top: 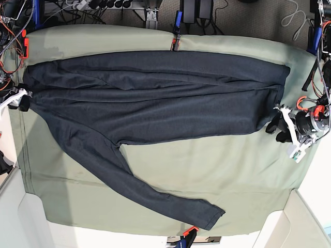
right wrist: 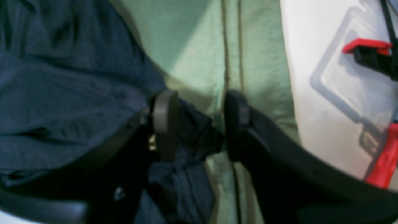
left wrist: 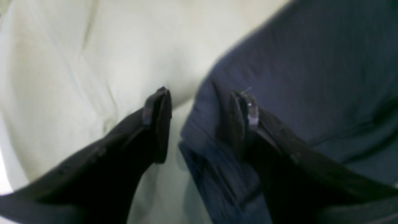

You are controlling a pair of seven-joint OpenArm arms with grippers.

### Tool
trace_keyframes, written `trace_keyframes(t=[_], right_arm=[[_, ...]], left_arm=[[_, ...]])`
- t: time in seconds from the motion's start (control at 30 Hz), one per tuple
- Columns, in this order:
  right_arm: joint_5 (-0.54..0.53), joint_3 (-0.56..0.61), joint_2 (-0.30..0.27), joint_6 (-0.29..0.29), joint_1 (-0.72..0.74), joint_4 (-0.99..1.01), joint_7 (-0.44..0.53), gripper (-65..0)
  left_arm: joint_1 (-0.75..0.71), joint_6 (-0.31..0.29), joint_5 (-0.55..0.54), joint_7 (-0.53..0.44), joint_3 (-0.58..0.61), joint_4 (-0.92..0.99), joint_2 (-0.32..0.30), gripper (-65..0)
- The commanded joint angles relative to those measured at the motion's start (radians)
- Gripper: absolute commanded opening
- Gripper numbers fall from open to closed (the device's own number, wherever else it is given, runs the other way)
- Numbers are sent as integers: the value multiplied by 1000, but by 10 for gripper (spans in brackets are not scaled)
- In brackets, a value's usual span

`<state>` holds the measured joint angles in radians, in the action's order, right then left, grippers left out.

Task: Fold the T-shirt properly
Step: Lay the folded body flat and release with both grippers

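A: Where is the shirt (top: 155, 111)?

B: It lies spread across the far half of the green cloth (top: 238, 170) that covers the tabletop, folded lengthwise into a long dark band. One sleeve (top: 150, 191) runs out from the band at a slant toward the near edge of the cloth, its cuff close to that edge.

A: And the left end effector (left wrist: 200, 124)?

B: It sits at the end of the shirt on the base view's right. In the wrist view its jaws stand apart. One finger (left wrist: 244, 118) is over the shirt's hemmed edge, the other over bare cloth, and nothing is pinched between them.

A: The right end effector (right wrist: 200, 124)?

B: At the opposite end of the shirt. Its jaws are also parted, with a bunched fold of the shirt lying in the gap, loose rather than clamped. Beyond the cloth edge there, a pale surface with red clamps (right wrist: 367, 46) shows.
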<state>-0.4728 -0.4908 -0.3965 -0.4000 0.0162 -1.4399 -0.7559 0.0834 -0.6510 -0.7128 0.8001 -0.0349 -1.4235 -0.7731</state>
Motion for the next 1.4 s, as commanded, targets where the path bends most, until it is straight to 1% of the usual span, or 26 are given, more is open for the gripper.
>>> trace_keyframes(t=[0.0, 0.07, 0.13, 0.17, 0.27, 0.43, 0.57, 0.67, 0.83, 0.93, 1.03, 1.07, 1.1, 1.2, 1.23, 1.27, 1.3, 1.37], right_arm=[[-10, -8, -21, 0, 14, -15, 22, -397], [-14, -8, -21, 0, 17, -15, 22, -397], [-30, -8, -21, 0, 22, -15, 22, -397], [-36, -8, -21, 0, 26, -15, 24, -397], [-44, -8, -19, 0, 28, -15, 36, -397], [-48, 0, 0, 0, 40, -6, 46, -397], [-47, 37, 4, 0, 105, 47, 53, -397], [-30, 77, 5, 0, 167, 105, 58, -397], [47, 153, 24, -1, 248, 202, 75, -397], [89, 224, 34, 0, 270, 249, 75, -397], [100, 290, 34, 0, 269, 265, 75, -398], [100, 303, 34, 0, 269, 265, 75, -409], [99, 309, 34, 0, 270, 264, 75, -442], [99, 312, 33, 0, 272, 261, 79, -625], [100, 312, 33, 0, 272, 259, 79, -650], [99, 312, 34, 0, 272, 257, 79, -650], [99, 312, 33, 0, 272, 252, 79, -650], [100, 310, 33, 0, 272, 225, 78, -650]], left_arm=[[36, 3, -5, -11, -10, 34, -6, -321], [82, -1, -8, -10, -10, 129, 27, -321], [119, -35, -13, 1, -10, 208, 58, -321], [133, -47, -28, 19, -10, 235, 71, -321], [135, -47, -93, 69, -10, 257, 94, -321], [127, -47, -97, 72, -10, 257, 106, -321], [127, -47, -70, 72, -10, 257, 119, -321], [126, -47, -47, 72, -10, 258, 124, -321], [126, -47, -15, 64, -10, 261, 124, -322], [125, -47, -15, 65, 5, 261, 124, -322], [112, -47, -6, 64, 48, 261, 124, -329], [108, -47, 5, 64, 68, 261, 124, -349], [107, -47, 21, 64, 87, 261, 125, -381], [107, -47, 66, 45, 126, 261, 124, -498], [107, -47, 83, 35, 127, 261, 124, -536], [108, -47, 100, 25, 127, 261, 124, -562], [111, -47, 117, 13, 127, 261, 121, -573], [124, -47, 132, -12, 127, 260, 106, -577]])
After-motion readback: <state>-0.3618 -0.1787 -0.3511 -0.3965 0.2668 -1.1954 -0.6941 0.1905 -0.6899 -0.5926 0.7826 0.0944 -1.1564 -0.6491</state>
